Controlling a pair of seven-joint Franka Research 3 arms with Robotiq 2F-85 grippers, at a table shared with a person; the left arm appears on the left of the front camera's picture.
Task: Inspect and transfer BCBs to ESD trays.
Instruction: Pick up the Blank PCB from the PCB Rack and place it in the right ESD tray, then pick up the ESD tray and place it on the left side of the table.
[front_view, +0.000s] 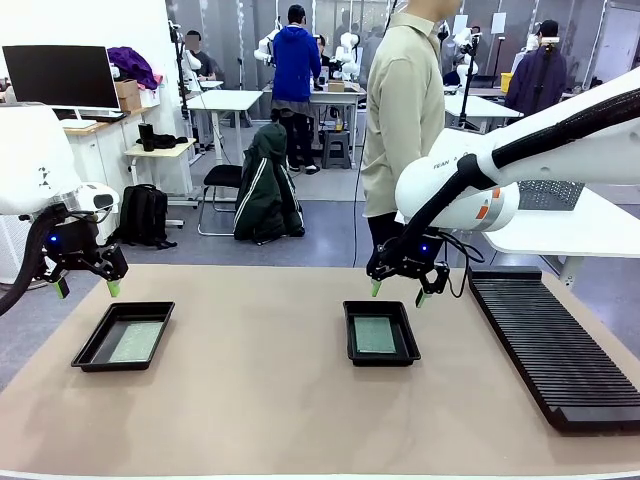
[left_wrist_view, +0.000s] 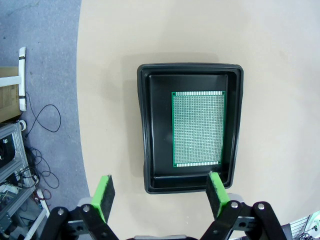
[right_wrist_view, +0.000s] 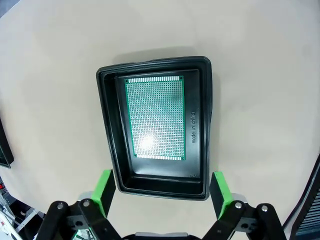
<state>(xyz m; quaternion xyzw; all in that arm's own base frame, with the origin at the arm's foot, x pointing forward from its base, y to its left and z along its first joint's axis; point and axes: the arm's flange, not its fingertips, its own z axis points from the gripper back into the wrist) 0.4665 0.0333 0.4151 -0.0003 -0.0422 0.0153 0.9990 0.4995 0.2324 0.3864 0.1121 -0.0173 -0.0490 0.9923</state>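
Black trays (front_view: 88, 355) (front_view: 409, 352) each holding a board (front_view: 138, 341) (front_view: 376, 335), both claws (front_view: 87, 288) (front_view: 398, 292) apart above.

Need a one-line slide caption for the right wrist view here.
Open right gripper hovering above a black ESD tray on the tan table, one green PCB lying flat inside.

Glossy black plastic trays (right_wrist_view: 202, 125); matt beige tabletop (front_view: 270, 400)
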